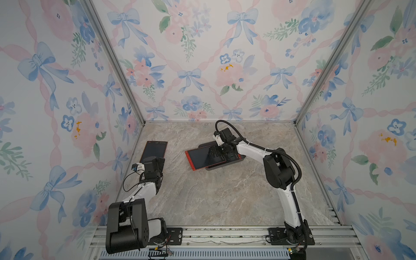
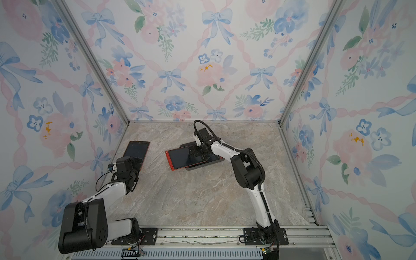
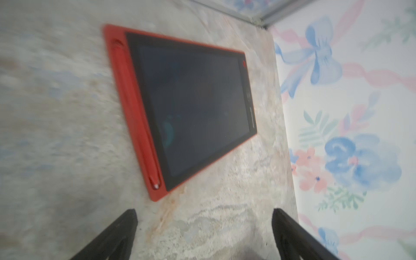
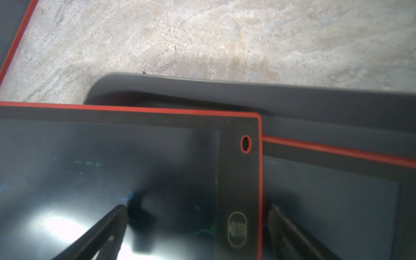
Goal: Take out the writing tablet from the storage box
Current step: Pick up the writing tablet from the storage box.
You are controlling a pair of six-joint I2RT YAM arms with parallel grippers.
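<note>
- Nearest you, low at the left of both top views, your left gripper [image 3: 203, 211] hangs with its fingers spread and nothing between them, just short of the wall-side tablet [image 1: 154, 150]
- That tablet lies flat on the table [image 1: 213, 198], close along the left wall [image 1: 67, 135] and well apart from the box, with a red pen [image 3: 135, 112] in its side groove; a careless sweep of that arm could shove it against the wall or knock the pen loose
- In the middle of the frame, your right gripper [image 4: 197, 207] is spread too, clamped on nothing: one finger sits over the screen of the top tablet [image 1: 200, 158], the other just past its short edge
- Closing here would, I judge, catch very little: the tablet is thin, flat and slick, so the fingers may skid across the glass or scratch it
- The top tablet lies skewed, hanging out over the left rim; you cannot tell whether its outer end touches the table, so it may tip and slap down if pushed further
- Dragging it could also pull the light box along, or shift what lies beneath
- Farthest back, the storage box [image 1: 225, 167], shallow and dark grey, holds a second tablet [image 4: 337, 191] flat inside, and the top tablet's inner end rests over it
</note>
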